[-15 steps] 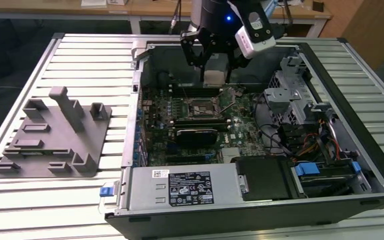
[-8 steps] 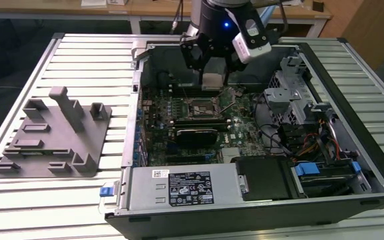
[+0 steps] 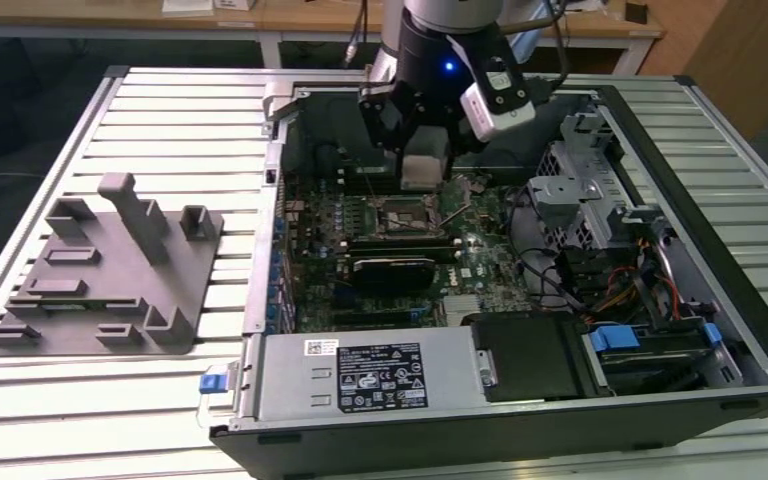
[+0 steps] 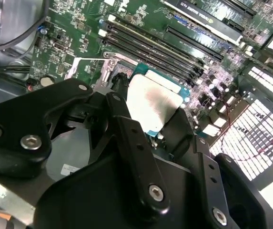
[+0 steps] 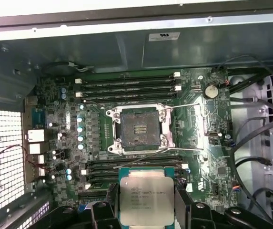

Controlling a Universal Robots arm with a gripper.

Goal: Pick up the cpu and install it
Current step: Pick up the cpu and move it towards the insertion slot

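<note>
I see the cpu point(image 5: 146, 200) clamped between the gripper's point(image 5: 146, 204) two black fingers point(image 5: 183, 206), one on each opposite edge, its silvery lid facing the camera in the first wrist view and its green border showing round the lid. The second wrist view shows the same chip point(image 4: 153, 102) from the side, pinched in the gripper point(image 4: 150, 109) and held clear above the motherboard point(image 4: 74, 52). Beyond it on the board I see the socket point(image 5: 140, 129) with its frame swung open and its contact field bare; rows of memory slots point(image 5: 126, 86) run on both sides of the socket. In the exterior view the gripper point(image 3: 420, 172) hangs inside the open computer case point(image 3: 357, 440), just above the socket point(image 3: 400, 212). The case lies on a slatted table point(image 3: 157, 110), and a grey plastic fixture point(image 3: 104, 270) sits beside it, toward the exterior view's left.
</note>
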